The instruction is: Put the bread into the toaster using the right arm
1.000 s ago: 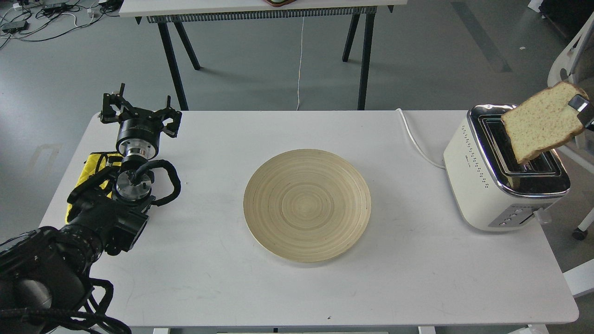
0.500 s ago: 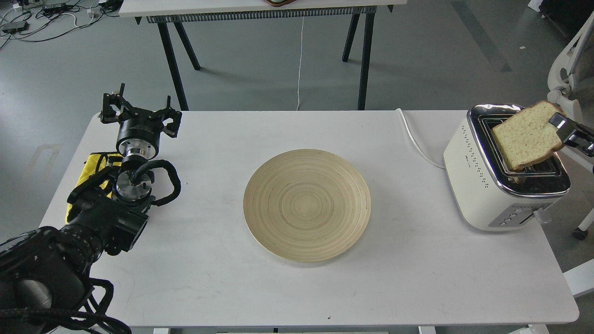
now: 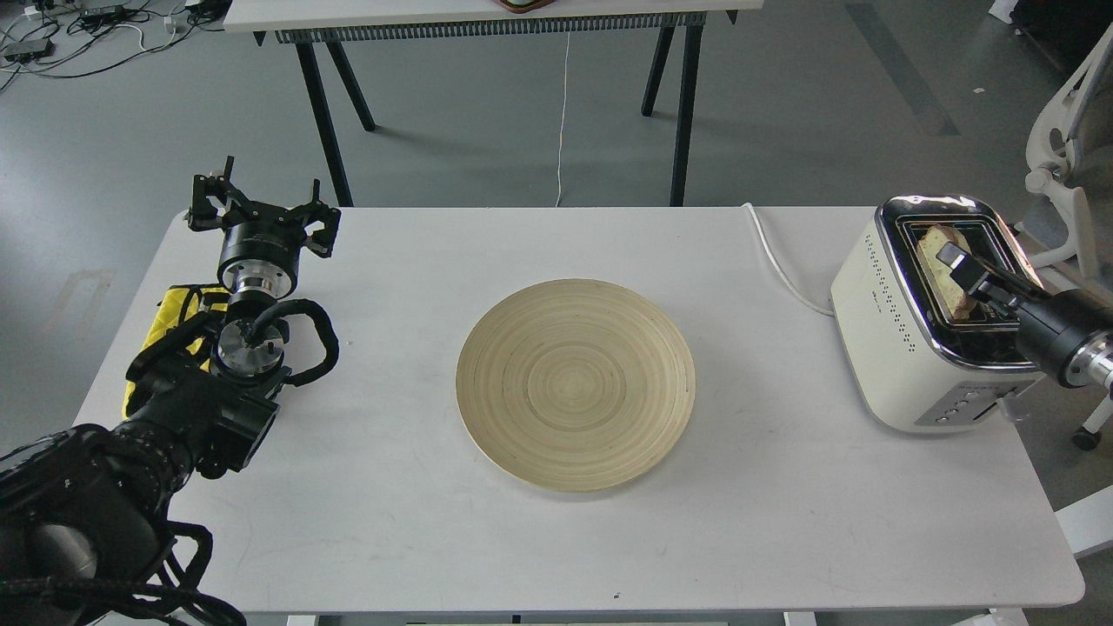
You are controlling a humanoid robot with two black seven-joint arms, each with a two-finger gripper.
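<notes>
The cream-white toaster (image 3: pixel 887 348) stands at the table's right end. The bread (image 3: pixel 936 257) sits deep in its left slot, with only its top edge and crust showing above the chrome. My right gripper (image 3: pixel 961 265) reaches in from the right edge, low over the toaster top. Its fingers are still closed on the slice's upper edge. My left gripper (image 3: pixel 261 207) is open and empty, held above the table's far left corner.
A round wooden plate (image 3: pixel 576 384) lies mid-table. A yellow cloth (image 3: pixel 178 309) lies under my left arm. The toaster's white cord (image 3: pixel 783 269) runs off the back edge. A white chair (image 3: pixel 1065 174) stands to the right of the table, and another table (image 3: pixel 487 13) behind.
My right gripper has come down and to the left with the bread. The slice went from tilted above the toaster into the left slot. The left arm has not moved.
</notes>
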